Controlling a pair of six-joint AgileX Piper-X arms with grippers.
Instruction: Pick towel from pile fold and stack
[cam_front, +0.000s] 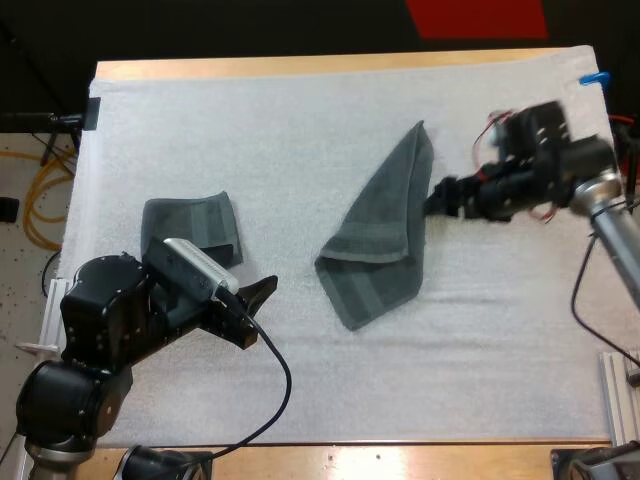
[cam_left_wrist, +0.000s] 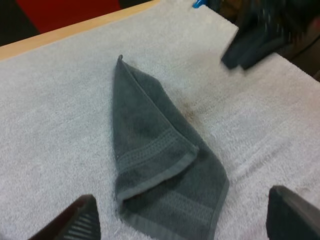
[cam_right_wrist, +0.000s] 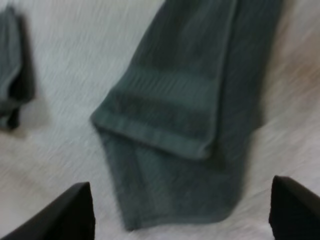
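A dark grey-green towel lies loosely folded in the middle of the white mat, one corner pointing to the far side. The same towel lies ahead of my left gripper, whose fingers stand wide apart with nothing between them. My left gripper sits at the mat's near left. My right gripper hovers just right of the towel's upper edge. Its fingers stand apart above the towel, clear of it. A small folded towel lies at the left.
The folded towel lies beyond the spread towel from the right gripper's side. The right gripper shows past the towel's far corner. Bare mat stretches along the far side and at the near right.
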